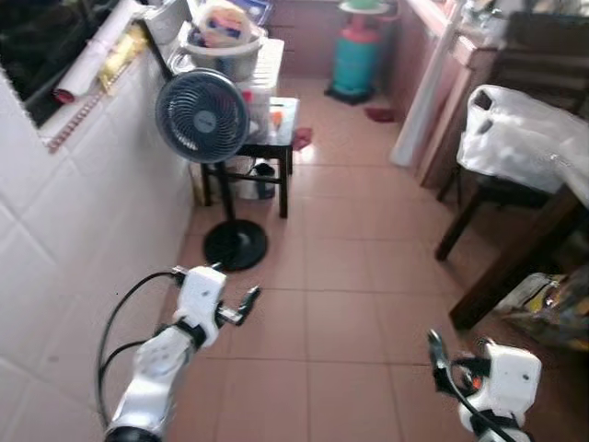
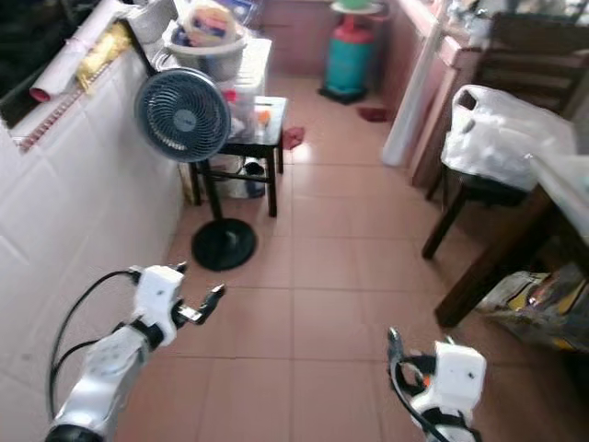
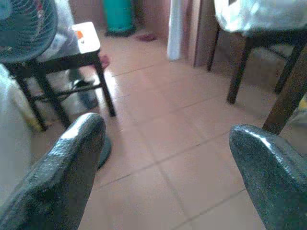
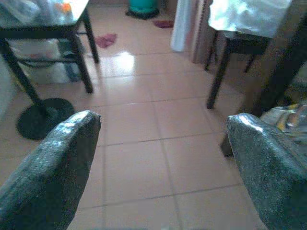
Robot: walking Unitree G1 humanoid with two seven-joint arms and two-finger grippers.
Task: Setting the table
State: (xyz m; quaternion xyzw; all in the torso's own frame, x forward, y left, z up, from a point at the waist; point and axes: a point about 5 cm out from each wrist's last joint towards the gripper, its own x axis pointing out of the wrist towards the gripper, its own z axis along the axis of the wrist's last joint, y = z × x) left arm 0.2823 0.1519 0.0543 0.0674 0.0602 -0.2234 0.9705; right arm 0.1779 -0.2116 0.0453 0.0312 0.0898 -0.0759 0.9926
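The dark wooden dining table (image 1: 529,253) stands at the right edge, and only its leg and corner can be made out. A white plastic bag (image 1: 520,133) lies on a dark chair (image 1: 479,198) beside it. My left gripper (image 1: 243,308) is raised over the tiled floor at the lower left, open and empty, with black fingers (image 3: 72,163) spread wide. Low at the right, my right gripper (image 1: 436,357) is also open and holds nothing. Both point down the corridor, well short of the table.
A standing fan (image 1: 202,117) with a round black base (image 1: 235,245) is near the white tiled wall on the left. Behind it, a small black table (image 1: 276,147) carries tubs. A teal gas cylinder (image 1: 356,57) stands far back. Bags (image 1: 552,304) lie under the dining table.
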